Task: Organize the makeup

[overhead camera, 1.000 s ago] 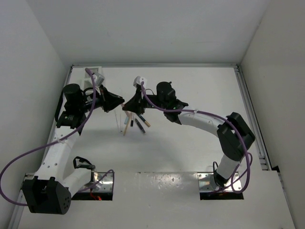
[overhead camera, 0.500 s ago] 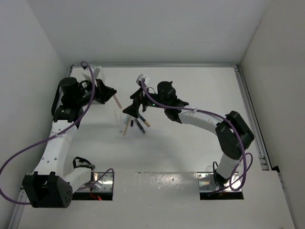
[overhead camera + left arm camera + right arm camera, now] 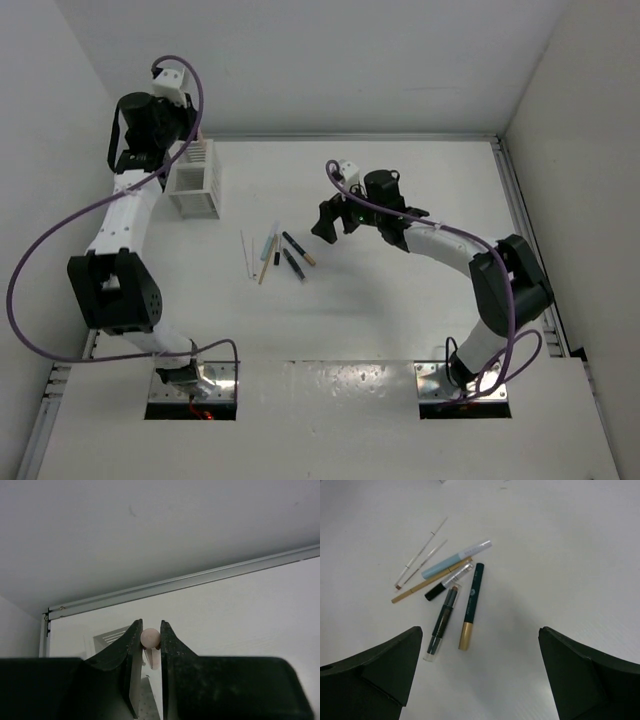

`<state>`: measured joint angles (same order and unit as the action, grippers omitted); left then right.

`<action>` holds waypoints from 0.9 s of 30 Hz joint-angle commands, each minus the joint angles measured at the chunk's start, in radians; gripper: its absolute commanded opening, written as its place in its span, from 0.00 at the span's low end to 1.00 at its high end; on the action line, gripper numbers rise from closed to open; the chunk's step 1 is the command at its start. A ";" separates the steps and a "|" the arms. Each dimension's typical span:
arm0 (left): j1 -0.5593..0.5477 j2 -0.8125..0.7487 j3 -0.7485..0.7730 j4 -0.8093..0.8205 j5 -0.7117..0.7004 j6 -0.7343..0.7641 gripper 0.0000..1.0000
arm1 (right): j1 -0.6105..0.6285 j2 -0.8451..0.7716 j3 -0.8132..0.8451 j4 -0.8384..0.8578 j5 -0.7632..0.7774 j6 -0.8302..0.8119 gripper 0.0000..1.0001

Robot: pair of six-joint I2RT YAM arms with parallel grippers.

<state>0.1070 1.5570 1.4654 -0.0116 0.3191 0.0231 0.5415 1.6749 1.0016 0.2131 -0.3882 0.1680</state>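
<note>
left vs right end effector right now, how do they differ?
Left end effector is closed on a pinkish stick; right end effector is wide open and empty. Left is raised at the far left corner over the slatted holder; right hovers mid-table beside the loose sticks. Shared: both have black fingers and a white wrist camera.
</note>
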 commanded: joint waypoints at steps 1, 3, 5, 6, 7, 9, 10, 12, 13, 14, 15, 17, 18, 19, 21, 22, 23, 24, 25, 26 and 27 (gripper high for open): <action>0.011 0.104 0.090 0.067 -0.060 0.057 0.00 | -0.037 0.005 0.026 -0.038 0.006 -0.035 1.00; 0.023 0.144 0.111 0.076 -0.084 0.070 0.00 | -0.043 0.025 0.043 -0.078 -0.004 -0.041 1.00; 0.039 0.191 0.099 0.123 -0.084 0.070 0.00 | -0.043 0.065 0.071 -0.109 -0.008 -0.050 1.00; 0.051 0.207 0.099 0.140 -0.110 0.070 0.00 | -0.044 0.084 0.081 -0.115 -0.011 -0.048 1.00; 0.051 0.222 0.099 0.154 -0.110 0.070 0.00 | -0.043 0.092 0.091 -0.122 -0.015 -0.038 1.00; 0.060 0.267 0.099 0.182 -0.110 0.084 0.00 | -0.044 0.124 0.104 -0.130 -0.047 -0.036 0.97; 0.060 0.282 0.099 0.182 -0.110 0.093 0.00 | -0.040 0.132 0.114 -0.135 -0.049 -0.035 0.93; 0.060 0.319 0.108 0.193 -0.110 0.094 0.00 | -0.032 0.163 0.132 -0.144 -0.049 -0.041 0.88; 0.060 0.330 0.118 0.193 -0.101 0.094 0.00 | -0.023 0.189 0.158 -0.152 -0.044 -0.041 0.81; 0.060 0.330 0.118 0.193 -0.101 0.094 0.00 | -0.017 0.198 0.167 -0.164 -0.044 -0.038 0.78; 0.060 0.343 0.118 0.193 -0.101 0.094 0.00 | -0.011 0.207 0.179 -0.169 -0.041 -0.041 0.76; 0.060 0.354 0.118 0.193 -0.092 0.104 0.00 | 0.014 0.248 0.227 -0.185 -0.025 -0.044 0.70; 0.060 0.354 0.118 0.193 -0.092 0.118 0.00 | 0.021 0.261 0.239 -0.202 -0.017 -0.044 0.67; 0.072 0.363 0.118 0.193 -0.080 0.118 0.00 | 0.028 0.281 0.262 -0.208 0.003 -0.044 0.62; 0.085 0.388 0.118 0.182 -0.069 0.127 0.01 | 0.047 0.321 0.307 -0.239 0.017 -0.045 0.57; 0.095 0.397 0.130 0.162 -0.058 0.127 0.03 | 0.055 0.327 0.313 -0.257 0.061 -0.047 0.54; 0.095 0.406 0.130 0.145 -0.058 0.127 0.05 | 0.061 0.333 0.327 -0.265 0.071 -0.044 0.52; 0.105 0.417 0.142 0.127 -0.042 0.118 0.12 | 0.069 0.345 0.334 -0.273 0.089 -0.044 0.51; 0.105 0.417 0.142 0.102 -0.028 0.118 0.17 | 0.078 0.350 0.338 -0.291 0.097 -0.044 0.51; 0.105 0.417 0.142 0.102 -0.028 0.109 0.33 | 0.084 0.353 0.336 -0.291 0.113 -0.045 0.51; 0.105 0.405 0.142 0.093 -0.019 0.109 0.41 | 0.089 0.356 0.336 -0.305 0.120 -0.054 0.51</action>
<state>0.1959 1.9751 1.5608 0.0887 0.2558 0.1333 0.6163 2.0258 1.3025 -0.0475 -0.3241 0.1299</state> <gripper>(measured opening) 0.352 0.513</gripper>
